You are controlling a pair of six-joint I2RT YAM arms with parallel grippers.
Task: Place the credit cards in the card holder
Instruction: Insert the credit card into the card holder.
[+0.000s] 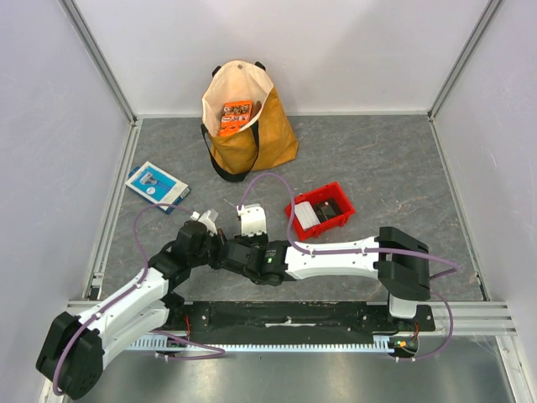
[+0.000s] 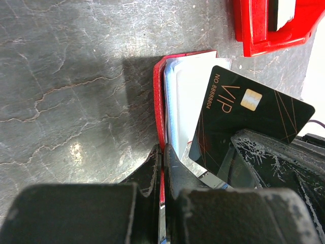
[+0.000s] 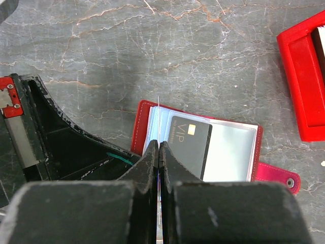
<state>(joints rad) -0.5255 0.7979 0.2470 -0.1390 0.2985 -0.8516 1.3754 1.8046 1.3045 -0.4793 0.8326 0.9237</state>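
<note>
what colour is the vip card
The VIP card is black with gold lettering and thin gold lines; clearest in the left wrist view.

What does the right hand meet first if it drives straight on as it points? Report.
The card holder itself: the right hand is apparently shut on a black VIP card, with the holder's red rim just ahead. Beyond that only bare table; the red bin sits off to the side.

Red bin (image 3: 304, 101) stands near card holder (image 3: 141, 124); floor (image 3: 152, 46) beyond seems open.
</note>
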